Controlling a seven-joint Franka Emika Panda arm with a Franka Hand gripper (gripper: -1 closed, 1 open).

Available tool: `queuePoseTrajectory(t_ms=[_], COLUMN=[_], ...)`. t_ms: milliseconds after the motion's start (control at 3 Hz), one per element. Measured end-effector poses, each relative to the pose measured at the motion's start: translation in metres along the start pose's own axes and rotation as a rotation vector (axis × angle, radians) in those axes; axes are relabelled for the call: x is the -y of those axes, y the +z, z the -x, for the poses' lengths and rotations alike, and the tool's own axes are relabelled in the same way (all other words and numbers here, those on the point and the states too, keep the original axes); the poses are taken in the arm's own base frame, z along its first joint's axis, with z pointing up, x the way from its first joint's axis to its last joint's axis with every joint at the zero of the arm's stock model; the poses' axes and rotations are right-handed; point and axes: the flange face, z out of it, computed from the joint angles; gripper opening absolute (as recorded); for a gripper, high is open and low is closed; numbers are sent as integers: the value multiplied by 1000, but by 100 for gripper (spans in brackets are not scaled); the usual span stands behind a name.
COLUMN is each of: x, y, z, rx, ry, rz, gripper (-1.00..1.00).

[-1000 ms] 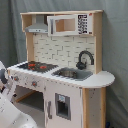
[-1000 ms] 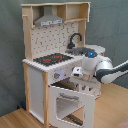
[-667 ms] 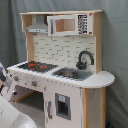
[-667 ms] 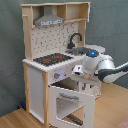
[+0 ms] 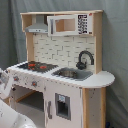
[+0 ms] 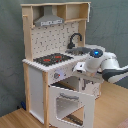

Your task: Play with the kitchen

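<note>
Grey curtain backdrop in both exterior views; wooden floor (image 6: 15, 117) visible in the second exterior view. The kitchen (image 6: 55, 60) stands upright on that floor, back against the curtain: white panels, pale wood frame, grey hood (image 6: 48, 20) at top, black-red hob (image 6: 52, 59) on the counter, black tap (image 6: 75, 39) over the sink (image 5: 72, 74). In the second exterior view the windowed oven door (image 6: 70, 104) hangs open, tilted outward from the kitchen's front. The arm (image 6: 107, 67) comes in from the second exterior view's right, white links bent at the wrist, blue light on the joint, reaching roughly level toward the kitchen's front. The gripper (image 6: 80, 69) sits in front of the kitchen, below counter height, by the open oven door; contact with the counter's front edge cannot be told. Finger state cannot be told either. In the first exterior view only white arm parts show at the first exterior view's left edge and bottom-left corner, beside the kitchen's hob end; the cupboard door (image 5: 62, 106) under the sink is closed.
</note>
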Motion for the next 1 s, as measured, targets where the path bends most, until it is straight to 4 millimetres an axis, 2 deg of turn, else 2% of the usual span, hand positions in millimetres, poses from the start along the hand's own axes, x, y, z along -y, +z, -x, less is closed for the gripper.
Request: queuePoseTrajectory(t_ms=[333, 1000], x=[4, 19], y=[-20, -76], z=[2, 4], rx=[28, 105], ry=[-5, -16], rz=[69, 279], gripper=[100, 100])
